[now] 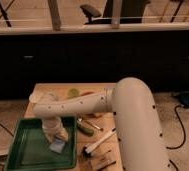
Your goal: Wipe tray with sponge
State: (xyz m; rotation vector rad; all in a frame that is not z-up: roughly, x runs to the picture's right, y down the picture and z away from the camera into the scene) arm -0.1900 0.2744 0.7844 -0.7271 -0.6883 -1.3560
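Tool over tray, sponge held in it.

My tool reaches down into the green tray, directly above the sponge; it grips the sponge. The sponge is held in my tool at the tray floor toward the right wall, pale face up, its long axis running obliquely from near-left to far-right. The tray sits at the near-left corner of the wooden bench, long axis left to right. Just right of the tray lie a green item and a black-and-white brush, handle pointing far-right. My white arm spans the bench, hiding the part behind the tray.
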